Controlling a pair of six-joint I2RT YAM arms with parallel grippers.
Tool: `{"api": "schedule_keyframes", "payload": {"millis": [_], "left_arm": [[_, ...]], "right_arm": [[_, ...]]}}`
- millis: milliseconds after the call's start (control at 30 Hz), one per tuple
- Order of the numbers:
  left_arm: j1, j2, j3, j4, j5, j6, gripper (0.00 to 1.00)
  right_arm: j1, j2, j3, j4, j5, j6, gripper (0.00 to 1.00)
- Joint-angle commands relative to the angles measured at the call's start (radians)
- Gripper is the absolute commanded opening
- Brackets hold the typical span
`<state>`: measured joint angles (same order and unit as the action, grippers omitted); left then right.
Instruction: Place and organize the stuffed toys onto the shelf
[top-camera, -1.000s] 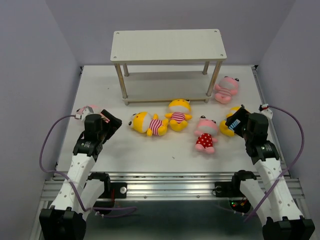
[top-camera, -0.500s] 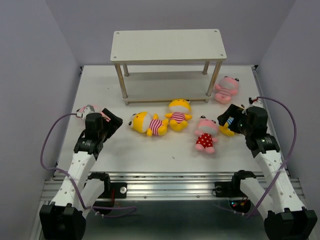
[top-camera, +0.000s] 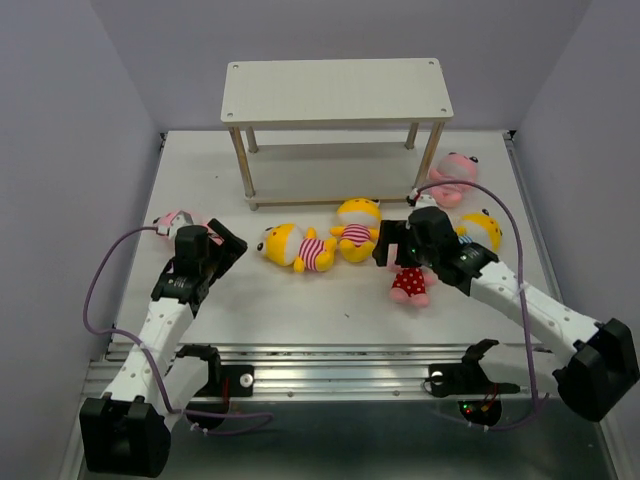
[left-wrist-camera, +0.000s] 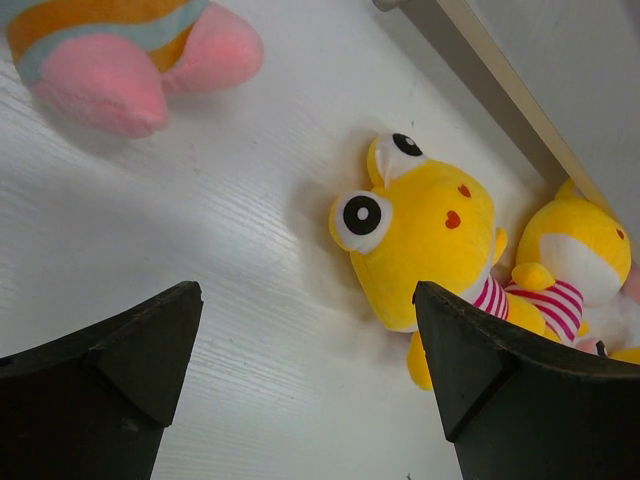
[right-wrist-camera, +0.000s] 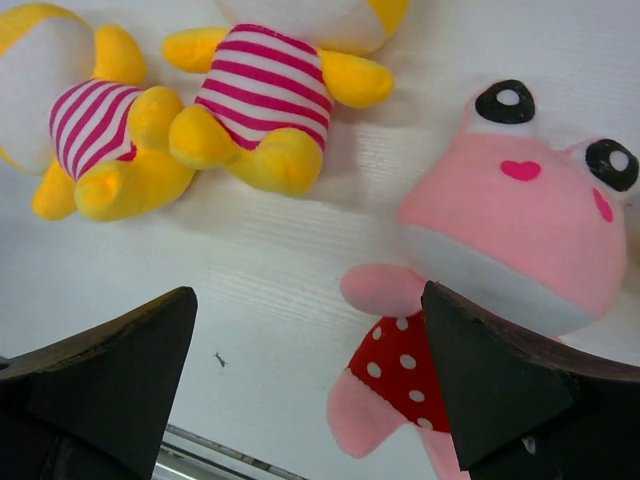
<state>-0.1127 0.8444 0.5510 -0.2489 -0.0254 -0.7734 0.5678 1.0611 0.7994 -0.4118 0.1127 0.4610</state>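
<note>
The stuffed toys, six small round-headed plush dolls, all lie on the white table top (top-camera: 300, 310), in front of or beside the shelf (top-camera: 335, 90), a two-tier rack of off-white boards on thin metal legs at the far side.

**Toy positions**
- The left yellow toy (top-camera: 285, 245), in a pink-and-white striped outfit, lies on its side with its head toward the left arm.
- The middle yellow toy (top-camera: 357, 222), in the same stripes, lies just beside it with its head toward the shelf.
- The polka-dot pink toy (top-camera: 410, 283), in a red outfit with white dots, lies nearer the arms; its head is partly hidden under the right arm.
- The right yellow toy (top-camera: 482, 228) lies beyond the right arm's forearm.
- The far pink toy (top-camera: 452, 172), in stripes, lies beside the shelf's right front leg.
- The near-left pink toy (top-camera: 175, 218) is mostly hidden behind the left arm; the left wrist view shows its orange and light-blue stripes (left-wrist-camera: 100, 60).

**Gripper states**
- The left gripper (top-camera: 228, 245) hangs low over the table, jaws spread apart and holding nothing. It faces the left yellow toy's head (left-wrist-camera: 420, 240).
- The right gripper (top-camera: 388, 250) is above the polka-dot pink toy, jaws spread apart and holding nothing. In the wrist view this toy's head (right-wrist-camera: 520, 230) lies against the right-hand finger (right-wrist-camera: 500, 390).
</note>
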Motion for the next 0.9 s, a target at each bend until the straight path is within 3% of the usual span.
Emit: {"api": "schedule_keyframes", "payload": {"millis": [0, 333, 533, 867], "left_arm": [[-0.008, 0.002, -0.013, 0.039, -0.008, 0.020, 0.99], [-0.013, -0.010, -0.019, 0.043, 0.002, 0.023, 0.99], [-0.015, -0.007, -0.022, 0.048, 0.002, 0.023, 0.99], [-0.016, -0.005, -0.022, 0.053, 0.002, 0.025, 0.99]], "right_arm": [[0.073, 0.112, 0.084, 0.099, 0.166, 0.051, 1.00], [0.153, 0.356, 0.201, 0.151, 0.278, 0.136, 0.98], [0.153, 0.416, 0.204, 0.154, 0.303, 0.197, 0.78], [0.153, 0.474, 0.196, 0.192, 0.263, 0.206, 0.64]]}}
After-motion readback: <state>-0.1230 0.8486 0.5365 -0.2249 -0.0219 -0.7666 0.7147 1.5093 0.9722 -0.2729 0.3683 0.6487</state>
